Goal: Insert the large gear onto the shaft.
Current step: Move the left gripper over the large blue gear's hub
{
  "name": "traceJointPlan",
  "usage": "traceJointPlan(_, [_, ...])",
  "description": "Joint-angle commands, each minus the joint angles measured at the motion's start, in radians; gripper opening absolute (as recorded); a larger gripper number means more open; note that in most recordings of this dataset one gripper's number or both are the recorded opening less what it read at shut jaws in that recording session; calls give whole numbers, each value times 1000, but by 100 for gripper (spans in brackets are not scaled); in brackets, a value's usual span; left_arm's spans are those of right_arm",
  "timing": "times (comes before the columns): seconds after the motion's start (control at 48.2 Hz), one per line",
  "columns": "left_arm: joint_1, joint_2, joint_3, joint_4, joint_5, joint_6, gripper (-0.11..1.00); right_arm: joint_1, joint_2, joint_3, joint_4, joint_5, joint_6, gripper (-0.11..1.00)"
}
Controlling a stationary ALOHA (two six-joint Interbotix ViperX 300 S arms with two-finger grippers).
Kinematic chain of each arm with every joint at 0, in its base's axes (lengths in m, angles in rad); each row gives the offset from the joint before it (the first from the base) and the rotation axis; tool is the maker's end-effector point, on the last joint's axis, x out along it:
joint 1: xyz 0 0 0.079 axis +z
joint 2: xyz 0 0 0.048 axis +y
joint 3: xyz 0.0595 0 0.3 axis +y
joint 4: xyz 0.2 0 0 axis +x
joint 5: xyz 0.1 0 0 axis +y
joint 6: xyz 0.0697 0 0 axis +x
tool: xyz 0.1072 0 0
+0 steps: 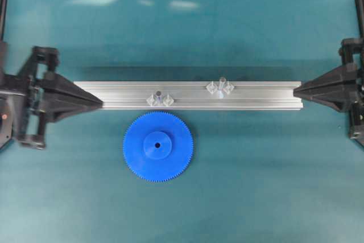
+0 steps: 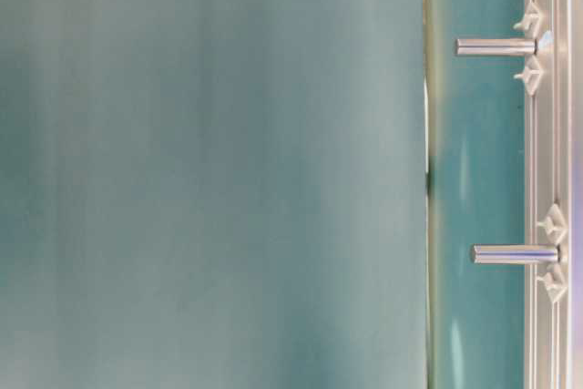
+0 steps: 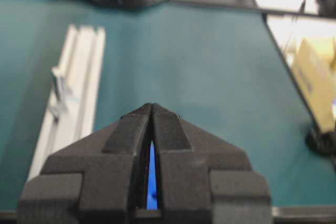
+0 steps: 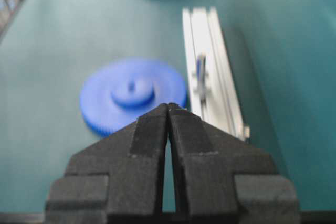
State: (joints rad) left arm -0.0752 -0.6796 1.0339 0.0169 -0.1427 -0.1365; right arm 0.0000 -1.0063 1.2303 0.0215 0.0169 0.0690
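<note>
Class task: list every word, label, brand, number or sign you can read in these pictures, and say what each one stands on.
None can be read. The large gear, the aluminium rail and the shaft carry no visible markings. The yellow box in the left wrist view bears blurred, illegible print.

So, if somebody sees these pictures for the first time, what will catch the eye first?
The large gear, bright blue, lies flat on the teal table, just in front of the aluminium rail. Two small pegs stand on that rail, and the shut left gripper and right gripper point at its ends.
</note>
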Motion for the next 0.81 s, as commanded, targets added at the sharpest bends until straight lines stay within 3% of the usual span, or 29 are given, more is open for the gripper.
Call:
traceJointPlan(0.0, [-14, 63, -69, 2, 49, 3, 2, -2, 5, -31, 2, 34, 8, 8])
traceJointPlan(0.498, [-37, 351, -212, 2, 153, 3, 2, -48, 6, -20, 2, 123, 8, 8])
traceJointPlan(0.788, [-43, 483, -325, 3, 287, 3, 2, -55, 6, -14, 2, 160, 9, 8])
